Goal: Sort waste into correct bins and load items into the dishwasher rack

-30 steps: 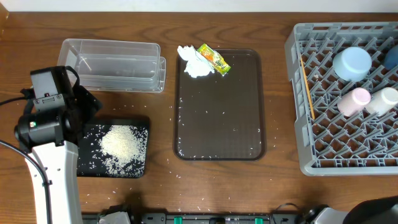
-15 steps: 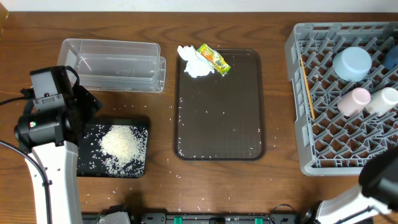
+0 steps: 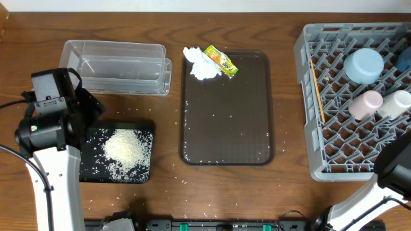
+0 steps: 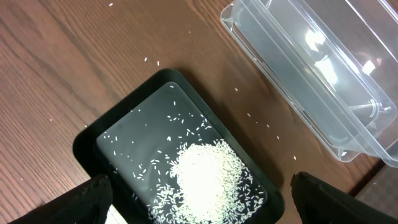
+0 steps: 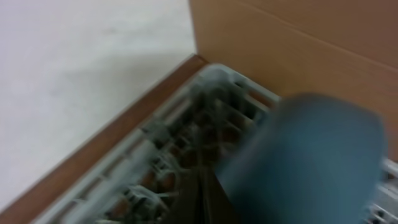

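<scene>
Waste: a crumpled white paper napkin (image 3: 199, 66) and a small yellow-green printed snack wrapper (image 3: 221, 61) lie touching at the far-left corner of the large dark brown serving tray (image 3: 225, 128). The napkin spills over its rim. Loose white rice grains (image 3: 126, 149) are heaped in the shallow black rectangular tray (image 3: 146, 128), left of the brown tray, near side. Strays dot the brown tray and the wooden surface (image 3: 282, 25).

The clear plastic rectangular tub (image 3: 115, 67), left of the brown tray on the far side, looks empty. The large grey plastic lattice rack (image 3: 340, 172), right of the brown tray, holds a light blue bowl (image 3: 364, 65), small pink cup (image 3: 365, 104), white cup (image 3: 398, 102), thin wooden chopsticks (image 3: 316, 90) and a dark blue round plate (image 3: 406, 61) at the frame edge.

Left claw (image 4: 200, 186): wide open, empty, over the black tray. Right claw: can't tell open or shut.

Risk, prob.: the napkin & wrapper touch, so grabbing one may drag the other into the wrong bin. Stray grains look too small to pinch.

Only the left wrist view shows the claw tips clearly. The right wrist view is blurred: rack corner plus a blue-grey shape, unidentifiable. Only overhead shows the napkin & wrapper.
</scene>
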